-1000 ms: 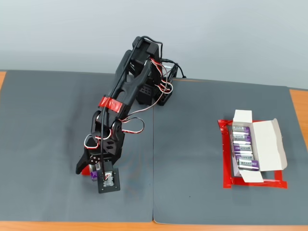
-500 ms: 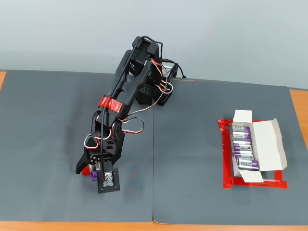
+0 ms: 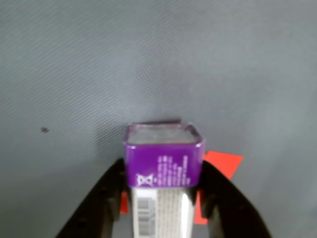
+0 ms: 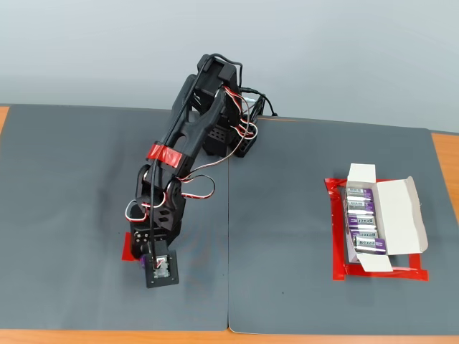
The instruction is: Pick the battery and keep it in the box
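Note:
In the wrist view a purple battery point(image 3: 162, 166) with a silver-white labelled face stands between the two black fingers of my gripper point(image 3: 162, 173), which is shut on its sides. A flat red tape patch point(image 3: 220, 163) lies on the mat just behind it. In the fixed view the gripper point(image 4: 145, 258) is low over the left mat, and the arm hides most of the battery there. The white box point(image 4: 401, 215) lies open at the right, far from the gripper, with several matching batteries point(image 4: 362, 218) inside.
A red tape outline point(image 4: 336, 236) frames the box. The arm's base point(image 4: 229, 136) stands at the back centre. Two grey mats point(image 4: 287, 215) meet in a seam down the middle. Wooden table edge point(image 4: 445, 154) shows at the right.
The gripper's outer finger has swung inward and closed on the battery. The red tape patch beside the gripper now shows in the fixed view. The arm has otherwise stayed put.

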